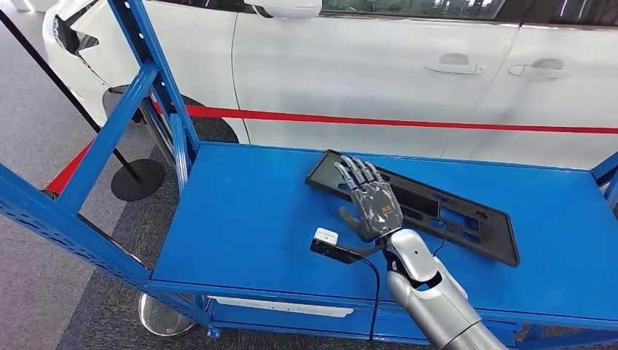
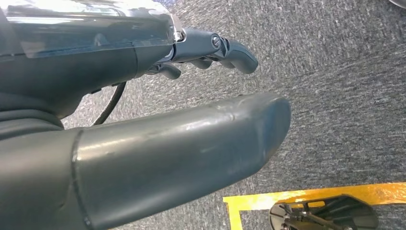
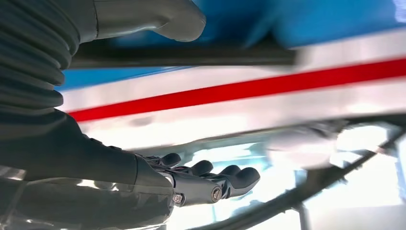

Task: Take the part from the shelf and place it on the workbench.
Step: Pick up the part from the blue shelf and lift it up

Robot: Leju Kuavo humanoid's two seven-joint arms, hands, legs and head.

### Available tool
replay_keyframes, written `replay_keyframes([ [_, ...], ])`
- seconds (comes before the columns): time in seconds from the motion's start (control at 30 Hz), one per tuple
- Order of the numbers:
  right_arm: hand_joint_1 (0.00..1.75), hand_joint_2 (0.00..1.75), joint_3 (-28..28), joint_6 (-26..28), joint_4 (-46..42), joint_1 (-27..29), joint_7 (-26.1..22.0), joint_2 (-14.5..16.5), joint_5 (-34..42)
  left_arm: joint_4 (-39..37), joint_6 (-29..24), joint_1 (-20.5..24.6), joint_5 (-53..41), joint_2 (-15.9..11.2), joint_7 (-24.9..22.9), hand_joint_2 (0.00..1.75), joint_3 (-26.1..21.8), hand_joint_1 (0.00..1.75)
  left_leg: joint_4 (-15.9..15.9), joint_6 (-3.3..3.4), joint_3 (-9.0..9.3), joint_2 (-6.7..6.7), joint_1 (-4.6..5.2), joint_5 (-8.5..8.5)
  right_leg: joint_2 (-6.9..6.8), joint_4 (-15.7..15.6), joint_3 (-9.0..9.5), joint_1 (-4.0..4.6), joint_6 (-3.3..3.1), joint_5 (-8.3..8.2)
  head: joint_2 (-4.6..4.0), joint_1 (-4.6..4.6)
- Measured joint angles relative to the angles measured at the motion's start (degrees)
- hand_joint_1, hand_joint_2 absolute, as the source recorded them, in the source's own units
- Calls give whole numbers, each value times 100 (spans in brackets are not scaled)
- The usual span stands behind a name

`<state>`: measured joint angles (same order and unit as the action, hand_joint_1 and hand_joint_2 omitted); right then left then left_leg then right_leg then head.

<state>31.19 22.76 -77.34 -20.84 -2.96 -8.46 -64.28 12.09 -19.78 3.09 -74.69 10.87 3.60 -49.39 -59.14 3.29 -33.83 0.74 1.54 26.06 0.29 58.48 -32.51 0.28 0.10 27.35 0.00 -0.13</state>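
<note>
Right hand (image 1: 374,205): fingers extended, unclenched, grasping nothing, over the flat black rectangular plastic part (image 1: 466,222) lying beneath it on the blue metal shelf (image 1: 248,219). Risk: flat part could slide from a shallow grip.

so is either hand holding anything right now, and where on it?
Nothing held. Right hand hovers open above the black part on the shelf. Left hand is empty.

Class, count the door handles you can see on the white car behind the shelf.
2: one door handle above the red barrier tape, another farther right. More may be hidden outside the head view.
</note>
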Motion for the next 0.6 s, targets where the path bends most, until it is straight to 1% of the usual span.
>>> replay_keyframes([
  [0.1, 0, 175, 190, 229, -684, 327, -652, 0, 791, 0, -2, -10, 44, -10, -28, 0, -53, 0, 0, -2, 0, 4, -1, 7, -4, -2, 1, 0, -2, 6, 0, -1],
  [0.2, 0, 175, 405, 482, -1313, 627, -991, -4, 1106, 0, -21, -19, 94, -24, -51, 0, -121, 0, 1, -8, 1, 4, -2, 12, -4, -1, 2, 0, -6, 12, 0, 0],
  [0.27, 0, 175, 518, 556, -1623, 767, -1106, -12, 1209, 0, -29, -19, 107, -33, -52, 0, -156, 0, 2, -9, 1, 4, -2, 12, -4, -1, 2, 0, -8, 15, 0, 0],
  [0.37, 0, 175, 624, 575, -1920, 886, -1152, -24, 1277, 0, -31, -20, 113, -41, -52, 0, -199, 0, 2, -9, 3, 4, -2, 13, -4, -1, 4, 1, -9, 15, 0, 0],
  [0.6, 0, 175, 790, 578, -2194, 949, -1364, -90, 1372, 0, -22, -19, 97, -66, -43, 0, -240, 0, 2, -9, 12, 4, -1, 12, -4, -3, 15, 0, -9, 15, 0, 0],
])
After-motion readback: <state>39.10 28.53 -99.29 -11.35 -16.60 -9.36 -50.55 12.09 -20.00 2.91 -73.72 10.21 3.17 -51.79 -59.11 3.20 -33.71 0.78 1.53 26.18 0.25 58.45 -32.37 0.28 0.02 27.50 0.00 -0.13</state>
